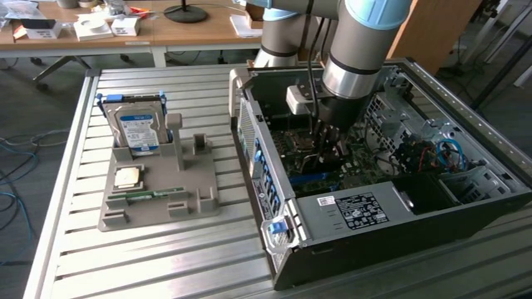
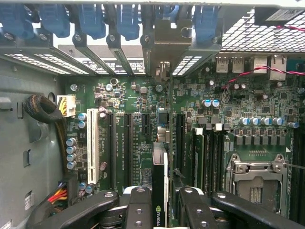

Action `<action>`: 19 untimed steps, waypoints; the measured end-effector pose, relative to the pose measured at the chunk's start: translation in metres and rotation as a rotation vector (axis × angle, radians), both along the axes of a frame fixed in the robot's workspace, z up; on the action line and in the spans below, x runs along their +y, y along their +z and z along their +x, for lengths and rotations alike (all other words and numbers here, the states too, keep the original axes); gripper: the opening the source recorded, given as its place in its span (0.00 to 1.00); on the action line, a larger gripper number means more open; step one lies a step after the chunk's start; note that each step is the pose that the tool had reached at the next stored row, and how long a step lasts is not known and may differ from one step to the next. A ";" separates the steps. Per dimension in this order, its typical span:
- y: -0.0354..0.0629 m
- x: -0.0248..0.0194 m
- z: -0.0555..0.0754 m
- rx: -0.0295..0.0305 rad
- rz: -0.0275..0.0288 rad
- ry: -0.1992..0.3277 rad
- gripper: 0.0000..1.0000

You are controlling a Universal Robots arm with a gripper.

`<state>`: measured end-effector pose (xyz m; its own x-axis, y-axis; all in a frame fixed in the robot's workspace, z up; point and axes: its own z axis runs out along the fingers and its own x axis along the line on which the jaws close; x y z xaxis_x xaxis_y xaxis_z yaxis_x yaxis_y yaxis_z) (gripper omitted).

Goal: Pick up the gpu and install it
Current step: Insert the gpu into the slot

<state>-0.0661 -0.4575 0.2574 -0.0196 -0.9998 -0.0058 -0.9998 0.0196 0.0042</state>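
A thin dark circuit card with a pale metal bracket end, the gpu [image 2: 160,191], is standing on edge between the black gripper [image 2: 161,210] fingers, reaching ahead of them over the green motherboard's slots.

End effector [image 2: 161,210] clamped on gpu [image 2: 160,191] edge-on, over green mobo [image 2: 124,95], slots near.

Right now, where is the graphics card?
The gpu stands edge-on between the fingers, inside the open computer case, over the green motherboard.
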 end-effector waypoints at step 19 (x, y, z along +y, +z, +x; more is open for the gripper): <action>-0.0025 0.0000 0.000 0.0000 0.0007 -0.001 0.27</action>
<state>-0.0661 -0.4575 0.2550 -0.0206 -0.9998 -0.0066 -0.9998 0.0206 0.0042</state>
